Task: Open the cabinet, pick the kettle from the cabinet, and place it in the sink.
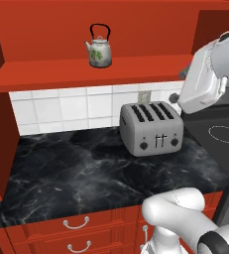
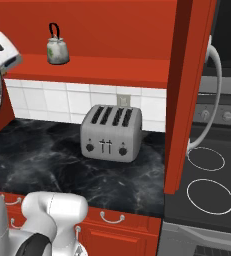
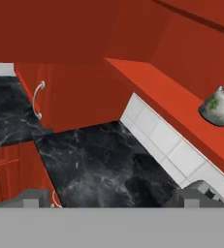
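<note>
Left base view: cabinet [image 1: 86,74] stands open; the white floral kettle [image 1: 99,47] sits upright on its red shelf, above and left of the silver four-slot toaster [image 1: 150,128] on the black marble counter [image 1: 76,173]. The arm's white hand is raised at right, level with the shelf, well apart from the kettle.

Right base view: the open door [image 2: 187,90] with its silver bar handle [image 2: 212,100] hangs beside the stovetop [image 2: 207,185]. Kettle [image 2: 57,47] on the shelf, upper left.

Hand view: gripper [image 3: 108,198] jaws spread wide, holding nothing; kettle [image 3: 220,107] at the right edge.

Judgement: door step done, reach-for-kettle step in hand. Next: turn the hand toward the kettle, centre the jaws on it.
</note>
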You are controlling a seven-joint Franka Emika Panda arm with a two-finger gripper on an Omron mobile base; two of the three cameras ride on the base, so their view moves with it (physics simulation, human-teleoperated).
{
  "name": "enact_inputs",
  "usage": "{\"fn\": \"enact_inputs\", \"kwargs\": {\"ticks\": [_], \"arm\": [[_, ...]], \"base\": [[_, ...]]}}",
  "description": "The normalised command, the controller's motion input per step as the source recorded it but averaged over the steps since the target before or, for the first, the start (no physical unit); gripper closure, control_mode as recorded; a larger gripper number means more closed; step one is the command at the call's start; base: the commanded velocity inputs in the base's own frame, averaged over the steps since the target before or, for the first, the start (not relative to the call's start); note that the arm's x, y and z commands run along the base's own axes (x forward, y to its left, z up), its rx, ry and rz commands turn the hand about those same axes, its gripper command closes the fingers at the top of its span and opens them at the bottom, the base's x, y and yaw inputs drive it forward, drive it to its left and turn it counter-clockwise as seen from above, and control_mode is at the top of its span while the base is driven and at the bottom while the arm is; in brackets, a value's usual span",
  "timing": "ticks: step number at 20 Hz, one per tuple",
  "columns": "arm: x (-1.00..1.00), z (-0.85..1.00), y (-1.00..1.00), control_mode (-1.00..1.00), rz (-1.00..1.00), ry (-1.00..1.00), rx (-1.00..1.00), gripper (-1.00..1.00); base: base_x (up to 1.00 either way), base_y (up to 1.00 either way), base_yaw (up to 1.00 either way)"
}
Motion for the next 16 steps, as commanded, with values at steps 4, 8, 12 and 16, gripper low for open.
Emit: {"fn": "enact_inputs", "kwargs": {"ticks": [4,8,12,16], "arm": [[0.10,-0.04,-0.35,-1.00,-0.20,0.00,0.00,-1.00],[0.18,-0.01,-0.28,-1.00,-0.22,0.02,0.06,-1.00],[0.24,0.00,-0.14,-1.00,-0.19,0.01,0.20,-1.00],[0.30,-0.02,-0.02,-1.00,-0.08,0.00,0.23,-1.00]], "base": [[0.00,0.00,0.00],[0.00,0.00,0.00],[0.00,0.00,0.00],[0.00,0.00,0.00]]}}
